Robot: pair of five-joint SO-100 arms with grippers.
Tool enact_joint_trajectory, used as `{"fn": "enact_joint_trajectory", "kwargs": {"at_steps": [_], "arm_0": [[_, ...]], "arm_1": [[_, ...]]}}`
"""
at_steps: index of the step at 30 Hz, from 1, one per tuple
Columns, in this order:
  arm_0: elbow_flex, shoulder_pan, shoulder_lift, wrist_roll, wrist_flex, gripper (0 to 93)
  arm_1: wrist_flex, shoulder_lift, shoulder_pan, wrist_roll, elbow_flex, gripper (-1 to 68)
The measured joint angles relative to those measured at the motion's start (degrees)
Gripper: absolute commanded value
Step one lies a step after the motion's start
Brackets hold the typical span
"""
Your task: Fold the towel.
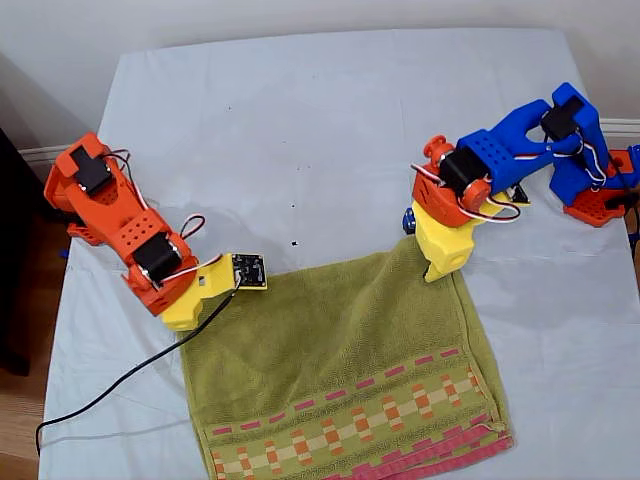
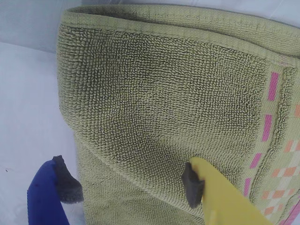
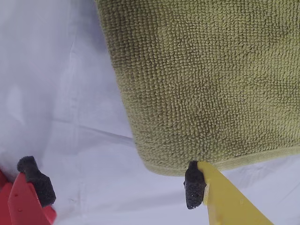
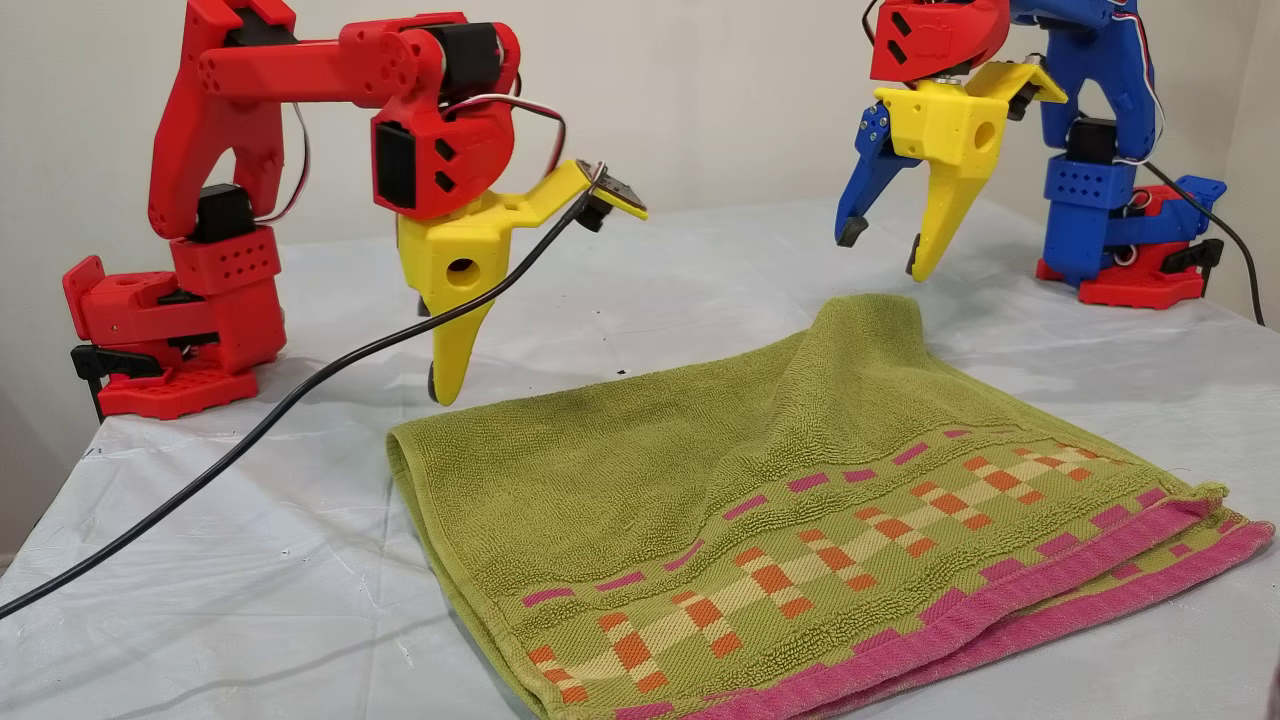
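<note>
The table sheet covers the whole work surface, a pale white-blue cloth with soft creases. On it, at the near edge in the exterior view, lies the towel, folded double so that both end hems meet at the front. It is thick olive-green terry, looped and nubbly in both wrist views, with a woven checked band of orange and cream squares and a pink-red hem along the near edge. Its folded back edge is rounded and plump. One back corner stands up in a small peak under the blue arm; the other lies flat beside the red arm.

The red arm sits at the exterior view's left, the blue arm at its right, both of blocky printed plastic. A black cable trails from the red arm's camera across the sheet.

My first gripper, with one blue finger and one yellow, hangs above the peaked corner with its jaws spread apart, holding nothing. My second gripper, red and yellow, hovers just off the flat corner, jaws likewise parted and empty. The fingertips carry dark foam pads.

I can make out no writing or label anywhere
</note>
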State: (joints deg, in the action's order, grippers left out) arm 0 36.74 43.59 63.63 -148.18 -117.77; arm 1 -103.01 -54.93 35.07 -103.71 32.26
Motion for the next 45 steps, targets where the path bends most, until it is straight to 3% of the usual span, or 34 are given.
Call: {"fn": "enact_joint_trajectory", "kwargs": {"at_steps": [7, 11, 18, 21, 30, 35, 41, 45], "arm_0": [[-3.78, 2.99, -2.11, -10.99, 0.00, 62.7], [-2.11, 3.25, -2.11, -13.54, 0.35, 62.8], [13.89, 3.16, 2.29, -16.87, 12.57, 62.1], [26.37, 3.16, 7.29, -17.05, 21.45, 62.6], [35.33, 2.64, 11.25, -14.68, 26.46, 63.8], [42.45, 1.49, 14.33, -12.66, 36.65, 63.2], [43.51, 0.97, 15.21, -10.72, 40.43, 63.3], [43.59, 0.44, 15.21, -10.28, 43.42, 59.0]], "arm_1": [[0.00, 0.00, -0.88, -0.53, 0.00, 46.9], [0.00, 0.00, -0.88, -0.53, 1.05, 47.0], [0.00, 3.78, -2.11, -0.53, 2.55, 46.6], [0.00, 5.89, -2.20, -0.26, 2.55, 46.6], [0.00, 6.42, -2.99, -0.18, 2.55, 46.0], [0.00, 7.12, -2.99, -0.18, 2.55, 45.4], [0.00, 7.21, -2.99, -0.18, 2.55, 44.9], [0.00, 7.21, -2.99, -0.18, 2.20, 44.8]]}}
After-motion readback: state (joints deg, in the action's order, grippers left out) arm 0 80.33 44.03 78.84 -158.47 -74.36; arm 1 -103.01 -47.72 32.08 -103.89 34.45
